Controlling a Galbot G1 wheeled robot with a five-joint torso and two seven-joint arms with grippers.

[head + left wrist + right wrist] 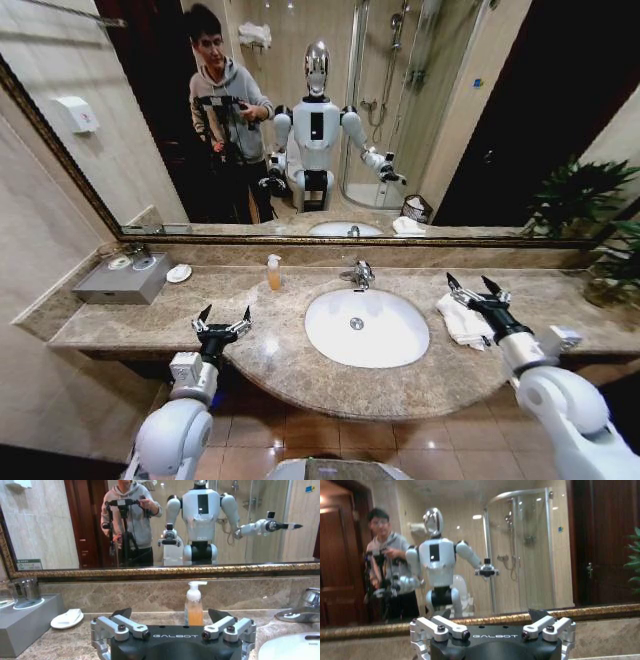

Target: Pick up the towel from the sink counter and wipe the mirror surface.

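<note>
Right end effector at right of centre in the head view, fingers spread wide with nothing between them, poised well above the towel. Towel small, white and crumpled, lying on the speckled marble table just right of the oval white basin. The fingertips do not touch the cloth. Same right end effector at the bottom of its wrist view, open and empty, facing the mirror.

Left end effector at lower left of the head view, also wide open and holding nothing, hanging over the table's front edge, well apart from the towel. In the left wrist view, that end effector at bottom centre, with a soap bottle beyond it and a chrome tap at the right edge.

Mirror across the upper half of the head view, dark-framed, above the table.
</note>
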